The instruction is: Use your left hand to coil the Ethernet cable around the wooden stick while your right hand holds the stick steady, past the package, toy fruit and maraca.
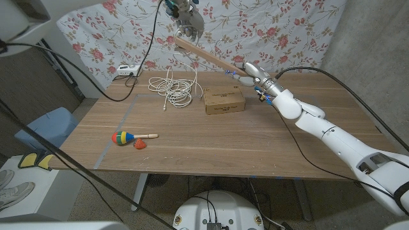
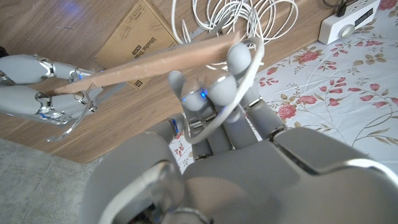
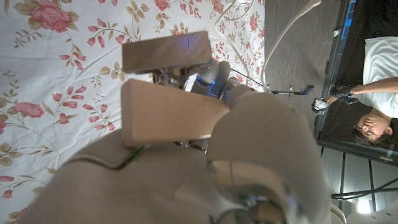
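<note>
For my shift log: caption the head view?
Right hand holds the wooden stick; left hand loops white Ethernet cable at its far end.

**My arms and hands: pale shells, grey fingers**

My right arm (image 1: 339, 137) is built of smooth, glossy white rounded segments, with a black cable trailing beside it. My right hand (image 1: 250, 71) is light grey with small blue fittings at the wrist. My left hand (image 2: 217, 93) has matte grey rounded fingers, a tiny blue light glowing between them, and broad grey plates across its back.

The left robot hand (image 1: 187, 19) is beside the stick's (image 1: 214, 59) far end.
</note>
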Controlling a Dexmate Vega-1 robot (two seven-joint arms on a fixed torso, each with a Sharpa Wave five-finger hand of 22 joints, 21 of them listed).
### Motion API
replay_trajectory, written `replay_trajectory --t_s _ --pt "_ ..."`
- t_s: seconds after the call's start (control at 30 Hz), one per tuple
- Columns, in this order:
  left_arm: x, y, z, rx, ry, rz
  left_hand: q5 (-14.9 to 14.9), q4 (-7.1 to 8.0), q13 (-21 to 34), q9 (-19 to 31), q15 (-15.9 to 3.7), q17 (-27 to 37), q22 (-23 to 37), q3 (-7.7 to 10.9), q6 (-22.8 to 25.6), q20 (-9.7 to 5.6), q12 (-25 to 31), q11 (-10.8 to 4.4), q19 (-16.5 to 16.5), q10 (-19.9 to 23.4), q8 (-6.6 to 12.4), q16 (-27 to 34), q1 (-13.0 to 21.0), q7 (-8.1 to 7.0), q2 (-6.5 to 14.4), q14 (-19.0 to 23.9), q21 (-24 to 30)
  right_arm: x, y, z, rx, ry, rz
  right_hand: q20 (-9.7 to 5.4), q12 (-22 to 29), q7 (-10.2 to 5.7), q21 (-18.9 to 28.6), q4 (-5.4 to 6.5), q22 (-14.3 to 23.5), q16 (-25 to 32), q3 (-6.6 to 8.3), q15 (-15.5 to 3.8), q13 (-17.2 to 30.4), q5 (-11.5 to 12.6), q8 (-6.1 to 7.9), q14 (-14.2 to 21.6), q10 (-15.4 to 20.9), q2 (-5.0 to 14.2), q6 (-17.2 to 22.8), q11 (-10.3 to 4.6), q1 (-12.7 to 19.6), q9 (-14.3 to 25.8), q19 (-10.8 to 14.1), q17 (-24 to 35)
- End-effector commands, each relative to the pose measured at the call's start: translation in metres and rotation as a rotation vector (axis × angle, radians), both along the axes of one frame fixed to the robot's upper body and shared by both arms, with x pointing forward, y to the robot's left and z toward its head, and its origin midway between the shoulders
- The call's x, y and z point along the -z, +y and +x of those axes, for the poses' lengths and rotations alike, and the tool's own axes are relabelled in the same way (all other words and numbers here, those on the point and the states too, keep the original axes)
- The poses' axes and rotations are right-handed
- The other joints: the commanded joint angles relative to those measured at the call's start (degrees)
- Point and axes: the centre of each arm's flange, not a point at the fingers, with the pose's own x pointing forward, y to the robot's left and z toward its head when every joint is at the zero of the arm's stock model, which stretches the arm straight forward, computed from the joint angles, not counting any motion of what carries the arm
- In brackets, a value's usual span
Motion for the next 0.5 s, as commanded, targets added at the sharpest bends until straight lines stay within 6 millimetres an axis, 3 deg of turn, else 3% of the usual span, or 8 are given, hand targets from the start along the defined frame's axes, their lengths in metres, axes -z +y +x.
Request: replay_trajectory --t_s 0.03,0.23,0.5 --pt "0.0 0.024 -0.031 -0.095 -0.009 0.022 0.62 -0.13 0.68 -0.17 -0.08 0.0 0.01 0.65 -2.72 -0.15 0.2 0.0 -0.44 0.02 0.31 -0.36 -0.58 2.49 0.06 -0.34 0.6 -0.006 -0.015 0.01 0.044 0.005 0.042 -6.36 0.39 -1.15 -0.32 -0.26 0.08 0.4 0.03 -4.25 0.28 0.34 0.5 -0.02 0.44 0.19 1.38 -0.1 0.7 0.14 0.05 0.2" --pt "0.0 0.026 -0.033 -0.073 -0.021 0.004 0.77 -0.2 -0.2 -0.39 -0.06 -0.07 -0.31 1.11 -2.82 -0.25 -0.65 -0.08 -0.65 0.49 0.62 -0.66 -0.8 2.43 -0.01 0.06 1.21 -0.007 -0.018 0.009 0.051 0.001 0.064 -6.36 0.24 -1.17 -0.39 -0.27 0.07 0.41 0.0 -4.25 0.01 0.39 0.42 -0.02 0.49 0.2 1.32 0.06 0.71 0.09 0.08 0.2" --pt "0.005 0.007 -0.013 0.039 0.005 -0.024 0.59 -0.35 1.28 -1.11 -0.05 -0.1 -1.54 1.7 -2.58 -0.29 -0.24 0.03 -0.23 0.24 0.7 -0.89 -0.83 2.82 0.49 0.11 1.37 -0.015 -0.008 0.003 0.022 -0.023 0.072 -6.28 0.15 -1.01 -0.38 -0.36 0.1 0.5 -0.02 -4.26 -0.18 0.43 0.41 0.12 0.59 0.26 1.52 0.19 0.8 0.03 0.19 0.21"
